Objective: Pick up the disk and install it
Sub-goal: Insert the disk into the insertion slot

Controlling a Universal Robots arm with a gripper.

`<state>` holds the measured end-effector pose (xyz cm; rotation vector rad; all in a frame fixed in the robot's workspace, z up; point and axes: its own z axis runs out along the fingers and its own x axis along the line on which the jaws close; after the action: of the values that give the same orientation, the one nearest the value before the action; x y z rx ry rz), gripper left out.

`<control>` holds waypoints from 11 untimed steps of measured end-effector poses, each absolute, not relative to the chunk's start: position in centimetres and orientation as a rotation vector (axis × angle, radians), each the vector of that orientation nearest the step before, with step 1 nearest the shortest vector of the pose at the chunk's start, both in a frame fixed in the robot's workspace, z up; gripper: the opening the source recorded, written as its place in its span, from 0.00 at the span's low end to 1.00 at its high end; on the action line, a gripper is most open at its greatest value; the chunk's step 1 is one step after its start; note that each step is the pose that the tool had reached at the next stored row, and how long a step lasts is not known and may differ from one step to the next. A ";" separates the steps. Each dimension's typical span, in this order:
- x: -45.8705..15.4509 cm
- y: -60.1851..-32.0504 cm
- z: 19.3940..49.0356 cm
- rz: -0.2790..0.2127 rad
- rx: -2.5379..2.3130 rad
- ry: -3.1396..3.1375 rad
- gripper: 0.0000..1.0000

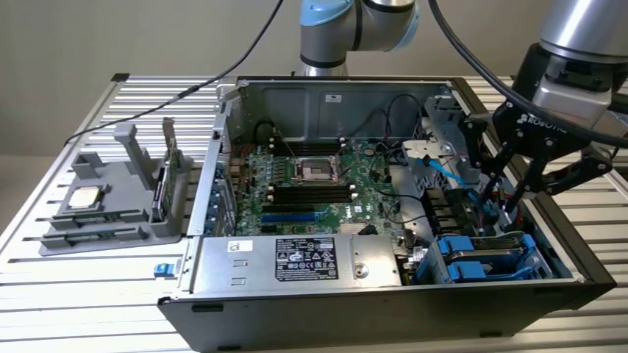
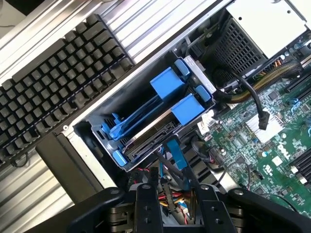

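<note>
1. The disk [image 1: 483,259] sits in its blue carrier inside the drive cage [image 2: 97,119], at the lower right of the exterior view.
2. The jaws hang over the cables behind it, partly apart, gripping nothing.
3. The install looks largely done.

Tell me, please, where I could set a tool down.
Bare slatted table lies in front of the grey tray and behind it, at the exterior view's left. Crowded: inside the computer case, around the drive bay where the hand hangs among cables.
</note>
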<state>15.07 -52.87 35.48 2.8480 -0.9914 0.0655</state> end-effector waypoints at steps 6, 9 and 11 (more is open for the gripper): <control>15.1 -52.9 35.4 0.068 2.853 -0.969 0.33; 15.1 -52.9 35.4 0.070 2.861 -0.944 0.33; 15.1 -52.9 35.3 0.071 2.867 -0.927 0.33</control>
<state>15.07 -52.88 35.35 2.8672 -0.9273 0.0712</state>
